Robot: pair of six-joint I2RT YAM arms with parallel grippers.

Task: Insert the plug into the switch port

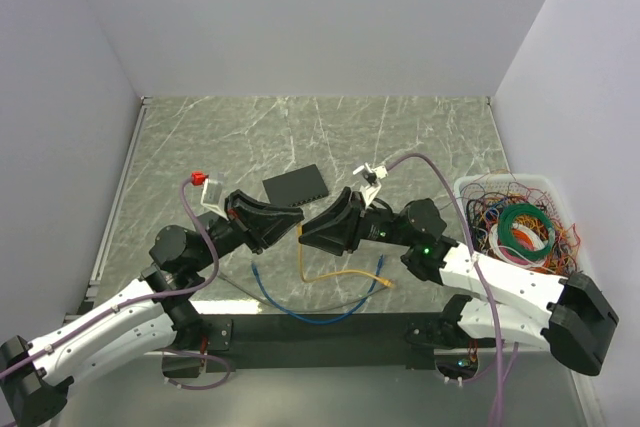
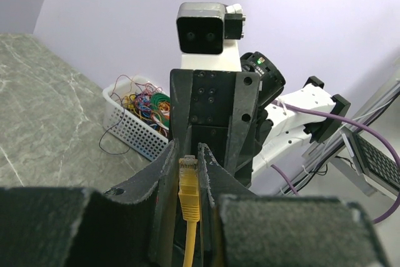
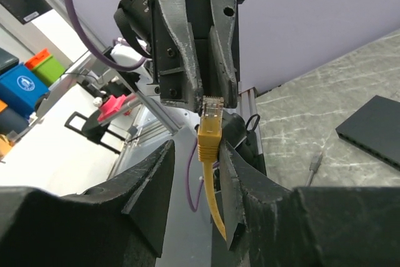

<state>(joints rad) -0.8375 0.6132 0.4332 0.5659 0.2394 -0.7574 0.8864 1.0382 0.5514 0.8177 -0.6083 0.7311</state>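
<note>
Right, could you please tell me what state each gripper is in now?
Left gripper: closed on the yellow plastic cable plug.
Right gripper: open, straddling that plug without gripping it.

2 arms, 1 switch, 1 basket, prob. 3 loose cables.

The marbled table carries a black switch, blue cable and white basket.

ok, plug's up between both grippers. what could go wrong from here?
Left gripper pinches the plug; right gripper straddles it, jaws apart. An off-centre close could twist or drop it.
Yellow cable trails beside the blue cable; it could snag.
The plug seems to point up, the switch lies flat: it needs turning.
</note>
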